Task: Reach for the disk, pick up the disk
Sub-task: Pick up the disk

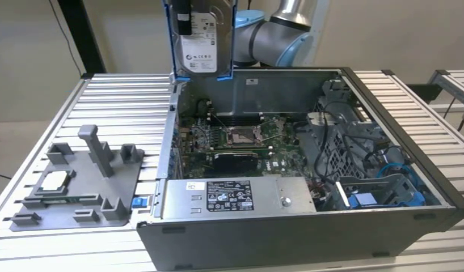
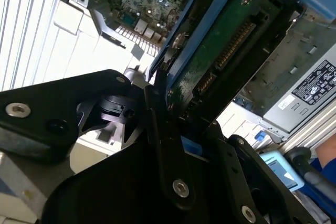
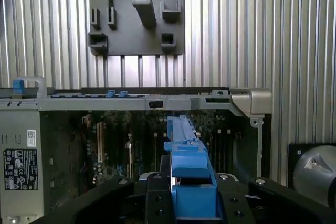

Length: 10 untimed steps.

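bright blue plastic frames the flat silver-grey disk (image 1: 199, 42) with its white label, which hangs upright in the air above the rear wall of the open grey metal computer case (image 1: 292, 226) in the exterior view. my black gripper (image 3: 191, 195) is clamped on the disk's blue carrier edge, jaws closed against it in both wrist views. a grey plastic fixture plate (image 1: 80, 187) lies on the slatted aluminium table (image 1: 118, 96), at the exterior view's left of the case.

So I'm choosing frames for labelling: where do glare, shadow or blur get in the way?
Second wrist view: the ribbed table is blown out to white, and the gripper holding the disk is a dark, soft mass. First wrist view: the computer case interior sits in deep shadow. Exterior view: evenly lit, the disk cropped at the frame's edge.
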Each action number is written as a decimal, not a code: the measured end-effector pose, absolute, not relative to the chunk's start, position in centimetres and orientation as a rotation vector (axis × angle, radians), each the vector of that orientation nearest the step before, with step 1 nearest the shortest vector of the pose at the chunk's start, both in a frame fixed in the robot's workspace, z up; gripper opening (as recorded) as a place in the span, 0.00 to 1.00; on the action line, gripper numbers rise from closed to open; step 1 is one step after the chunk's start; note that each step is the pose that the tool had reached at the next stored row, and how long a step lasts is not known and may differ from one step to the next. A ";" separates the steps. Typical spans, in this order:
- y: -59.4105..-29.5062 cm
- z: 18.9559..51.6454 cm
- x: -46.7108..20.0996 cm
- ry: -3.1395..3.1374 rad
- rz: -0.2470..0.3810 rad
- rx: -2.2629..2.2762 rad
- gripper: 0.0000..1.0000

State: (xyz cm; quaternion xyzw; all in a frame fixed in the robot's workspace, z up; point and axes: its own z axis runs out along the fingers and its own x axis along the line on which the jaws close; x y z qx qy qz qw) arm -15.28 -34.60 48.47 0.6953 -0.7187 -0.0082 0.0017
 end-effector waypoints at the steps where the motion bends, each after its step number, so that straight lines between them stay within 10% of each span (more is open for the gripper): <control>1: -34.6 48.5 -15.2 -2.256 -0.026 2.182 0.00; 10: -35.2 48.4 -14.3 -2.255 -0.026 2.182 0.00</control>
